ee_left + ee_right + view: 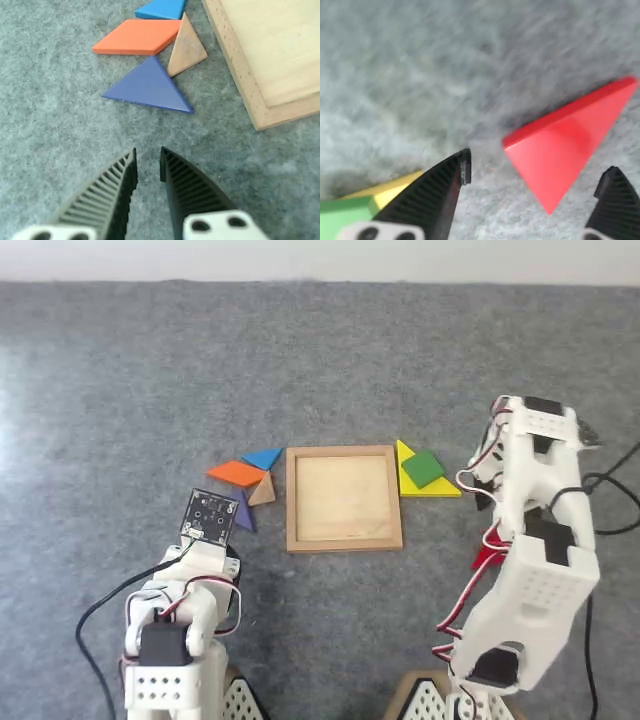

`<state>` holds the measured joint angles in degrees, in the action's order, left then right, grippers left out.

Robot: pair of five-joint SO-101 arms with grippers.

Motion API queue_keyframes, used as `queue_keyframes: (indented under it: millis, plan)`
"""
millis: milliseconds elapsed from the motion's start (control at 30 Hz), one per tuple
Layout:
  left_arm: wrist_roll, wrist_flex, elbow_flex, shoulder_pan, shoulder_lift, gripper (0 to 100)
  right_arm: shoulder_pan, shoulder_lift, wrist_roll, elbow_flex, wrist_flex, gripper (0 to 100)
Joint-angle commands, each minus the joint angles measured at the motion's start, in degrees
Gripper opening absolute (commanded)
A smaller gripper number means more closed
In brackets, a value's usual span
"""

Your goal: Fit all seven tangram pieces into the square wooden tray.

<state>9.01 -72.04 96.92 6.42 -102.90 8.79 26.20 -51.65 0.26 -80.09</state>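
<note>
Right gripper (537, 172), jaws spread wide, brackets the red triangle (565, 150) near the tray (345, 451); likely light, stiff, slick, so pinch across its edges.

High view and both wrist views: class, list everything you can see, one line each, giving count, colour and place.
wooden tray: 1, pale wood, middle of the mat, nothing in it
parallelogram: 1, orange, left of the tray
blue triangle: 1, blue, beside the parallelogram
tan triangle: 1, tan, between parallelogram and tray
purple triangle: 1, purple, just ahead of the left pincer
yellow triangle: 1, yellow, right of the tray
green square: 1, green, overlapping the yellow triangle
red triangle: 1, red, by the right arm
mat: 1, grey, under everything
left pincer: 1, black, slightly open
right pincer: 1, black, open astride the red triangle
</note>
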Motion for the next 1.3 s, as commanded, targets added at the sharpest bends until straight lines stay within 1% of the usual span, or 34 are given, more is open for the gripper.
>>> queue_keyframes:
  millis: [0,67,167,400,600,867,1033,1133,1267]
  plan:
    - [0.2,-0.4,-0.5,0.1,-1.3,8,-0.6,-0.7,-0.8,-2.5,-0.4,39.8]
    - [0.2,-0.4,-0.5,0.1,-1.3,8,1.4,-0.7,-1.3,-2.5,0.2,39.8]
    - [0.2,-0.4,-0.5,0.1,-1.3,8,3.7,-0.7,-4.5,-2.5,-0.2,39.7]
    - [0.2,-0.4,-0.5,0.1,-1.3,8,5.1,-0.7,-5.1,-2.4,-0.1,39.6]
    - [0.2,-0.4,-0.5,0.1,-1.3,8,7.3,-0.7,-5.1,-2.4,0.2,30.1]
    - [0.2,-0.4,-0.5,0.1,-1.3,8,6.8,1.0,-4.8,-2.7,0.3,29.9]
    - [0.2,-0.4,-0.5,0.1,-1.3,8,4.9,4.4,-4.6,-2.8,3.9,29.6]
    - [0.2,-0.4,-0.5,0.1,-1.3,8,3.3,3.9,-2.1,-2.8,4.3,29.6]
    - [0.2,-0.4,-0.5,0.1,-1.3,8,2.3,2.4,-1.8,-2.8,3.8,29.6]
